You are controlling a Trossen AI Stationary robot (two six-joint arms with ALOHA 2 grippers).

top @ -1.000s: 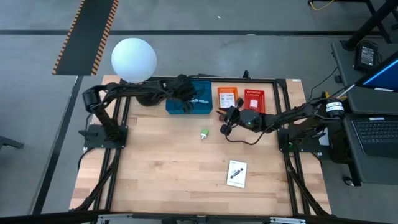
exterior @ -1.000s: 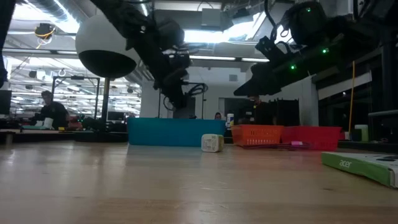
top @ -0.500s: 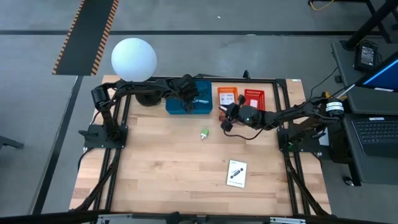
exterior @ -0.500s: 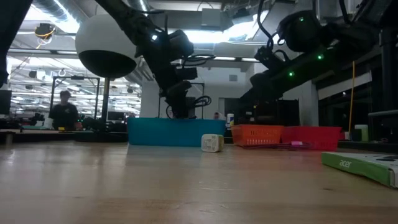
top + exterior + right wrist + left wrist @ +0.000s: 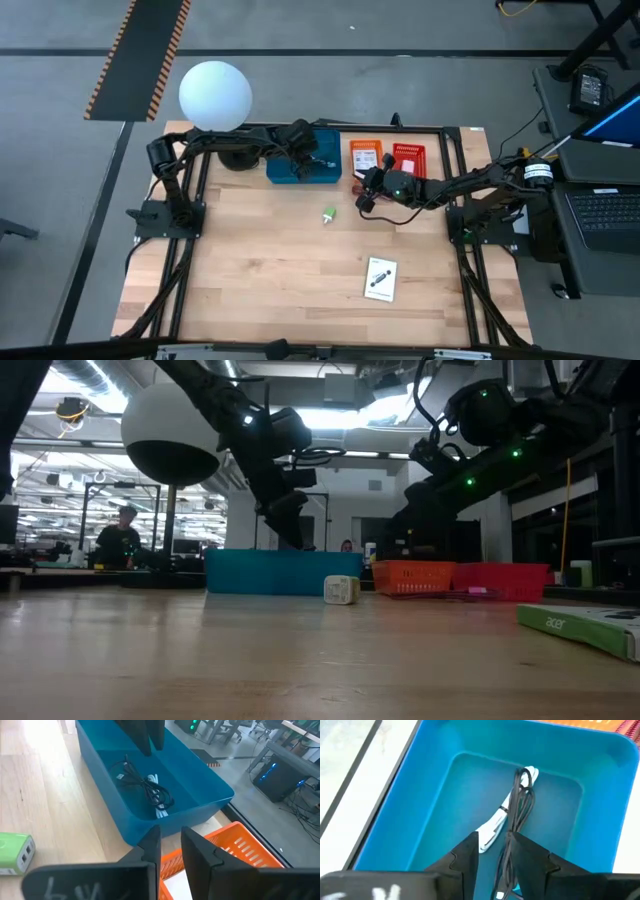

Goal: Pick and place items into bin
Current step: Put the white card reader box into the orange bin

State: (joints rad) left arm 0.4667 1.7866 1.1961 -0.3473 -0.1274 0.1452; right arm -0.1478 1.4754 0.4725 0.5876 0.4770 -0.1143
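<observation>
The green lump [image 5: 328,214], a small green-and-white block, lies loose on the bare wood just in front of the blue bin [image 5: 330,172], between the two arms and apart from both; the right gripper [image 5: 360,196] hangs just beside it toward the orange bin [image 5: 366,157], fingers set narrow and holding nothing, and in my judgement is the nearer arm to take it; from that wrist the lump sits off to one side, its long axis pointing roughly front to back, across the line of the bin's front wall; the left gripper [image 5: 492,851] hovers over the blue bin, fingers a little apart and empty, above the black cable piece [image 5: 517,810] and a bundled white cable [image 5: 495,822] lying inside; one white printed card [image 5: 380,278] lies well apart toward the table's near edge, with open wood all round; the red bin [image 5: 409,160] adjoins the orange.
</observation>
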